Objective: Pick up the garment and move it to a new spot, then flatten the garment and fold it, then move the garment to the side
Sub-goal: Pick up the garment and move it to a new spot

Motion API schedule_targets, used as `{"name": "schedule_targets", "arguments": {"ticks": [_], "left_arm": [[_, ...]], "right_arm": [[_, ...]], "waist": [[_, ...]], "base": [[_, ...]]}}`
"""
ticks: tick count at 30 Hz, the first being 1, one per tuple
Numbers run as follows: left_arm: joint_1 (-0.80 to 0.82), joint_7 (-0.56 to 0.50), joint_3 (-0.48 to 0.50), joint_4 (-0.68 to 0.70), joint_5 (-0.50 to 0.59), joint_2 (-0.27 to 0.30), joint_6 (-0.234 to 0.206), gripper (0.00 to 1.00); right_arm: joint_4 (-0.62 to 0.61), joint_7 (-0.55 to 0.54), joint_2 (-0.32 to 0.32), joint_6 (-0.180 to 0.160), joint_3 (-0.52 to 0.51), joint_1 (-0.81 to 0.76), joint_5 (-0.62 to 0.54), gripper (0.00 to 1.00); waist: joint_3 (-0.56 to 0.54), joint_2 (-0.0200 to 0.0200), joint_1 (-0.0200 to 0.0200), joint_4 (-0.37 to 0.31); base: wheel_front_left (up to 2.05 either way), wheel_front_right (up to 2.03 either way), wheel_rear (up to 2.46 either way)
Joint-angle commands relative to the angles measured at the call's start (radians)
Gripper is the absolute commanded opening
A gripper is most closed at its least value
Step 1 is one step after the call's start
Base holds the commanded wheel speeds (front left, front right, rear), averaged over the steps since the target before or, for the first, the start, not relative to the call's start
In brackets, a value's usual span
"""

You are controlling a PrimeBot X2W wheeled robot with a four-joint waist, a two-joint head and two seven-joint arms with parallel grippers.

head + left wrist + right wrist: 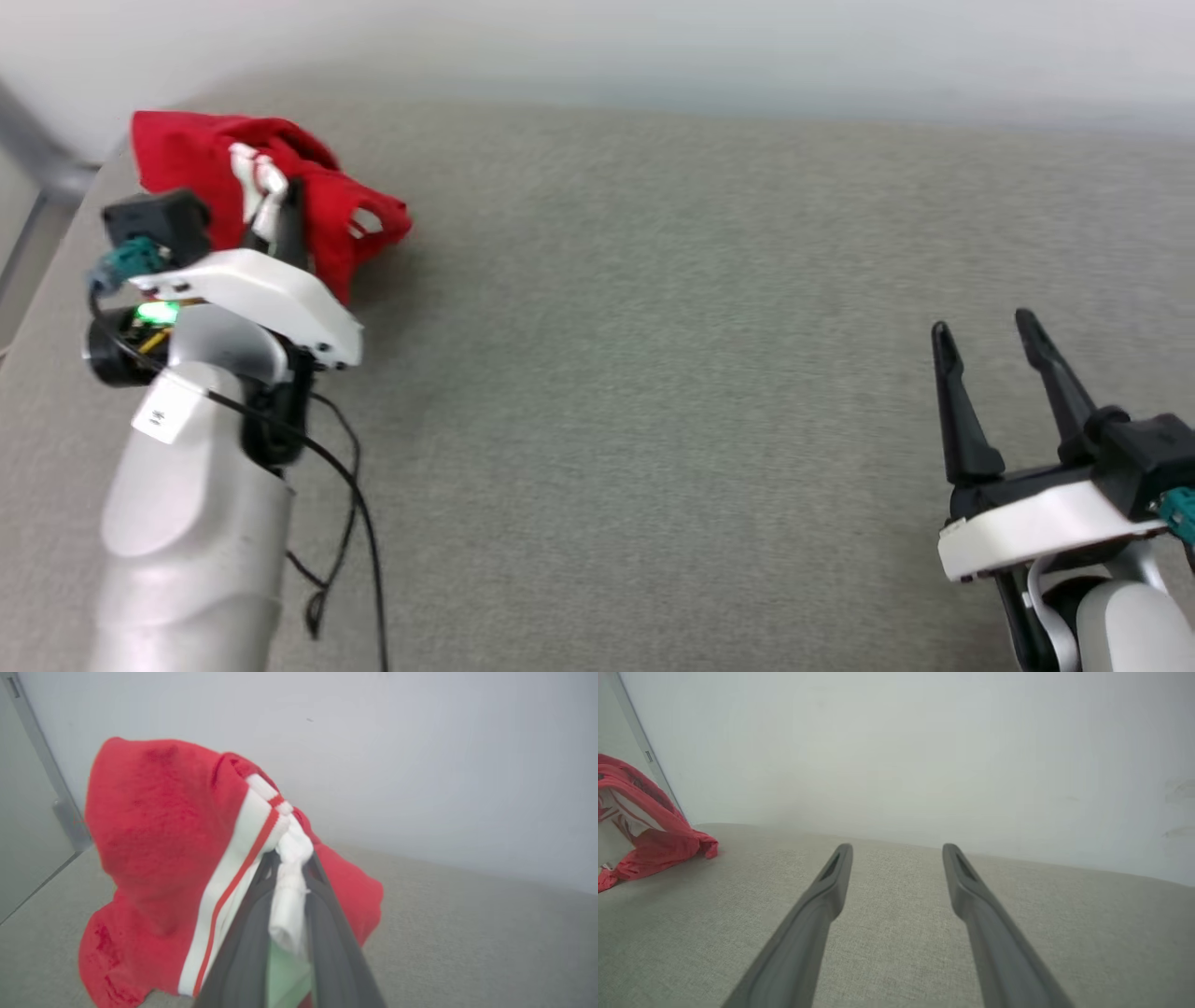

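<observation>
Our left gripper [276, 207] pinches a bunch of white fabric of the garment [187, 149], its two fingers pressed close on the cloth. The garment hangs bunched at the far left of the grey cloth surface [653, 392]. Its lower folds seem to touch that surface, though blur makes this hard to judge. Our right gripper [983, 327] hovers well apart at the near right, fingers spread wide and empty.

grey surface [653, 392], open centre; garment [187, 149], far left
</observation>
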State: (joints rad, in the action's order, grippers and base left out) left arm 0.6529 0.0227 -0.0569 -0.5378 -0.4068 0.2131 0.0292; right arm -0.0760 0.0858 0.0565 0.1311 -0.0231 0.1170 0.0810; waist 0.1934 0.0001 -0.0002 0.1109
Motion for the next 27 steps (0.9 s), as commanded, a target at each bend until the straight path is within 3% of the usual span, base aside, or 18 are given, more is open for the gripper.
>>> {"name": "schedule_targets", "arguments": {"ticks": [1,14,27], "left_arm": [[-0.027,0.008,-0.012,0.025,0.005,-0.014,0.008,0.0],[-0.169,-0.1,-0.214,0.277,0.025,-0.11,0.057,0.0],[-0.315,-0.232,-0.607,0.278,0.051,-0.138,0.099,0.0]], "right_arm": [[0.002,-0.001,-0.006,-0.001,0.0,-0.016,0.006,1.0],[-0.004,0.001,-0.007,-0.001,0.01,-0.06,0.042,1.0],[0.03,0.039,-0.007,-0.001,0.026,-0.02,0.084,1.0]], "waist": [[-0.038,-0.0001,0.0002,-0.046],[-0.07,-0.0001,0.0002,-0.209],[0.015,-0.0001,0.0002,-0.295]], "base": [[0.0,0.0,0.0],[0.0,0.0,0.0],[0.0,0.0,0.0]]}}
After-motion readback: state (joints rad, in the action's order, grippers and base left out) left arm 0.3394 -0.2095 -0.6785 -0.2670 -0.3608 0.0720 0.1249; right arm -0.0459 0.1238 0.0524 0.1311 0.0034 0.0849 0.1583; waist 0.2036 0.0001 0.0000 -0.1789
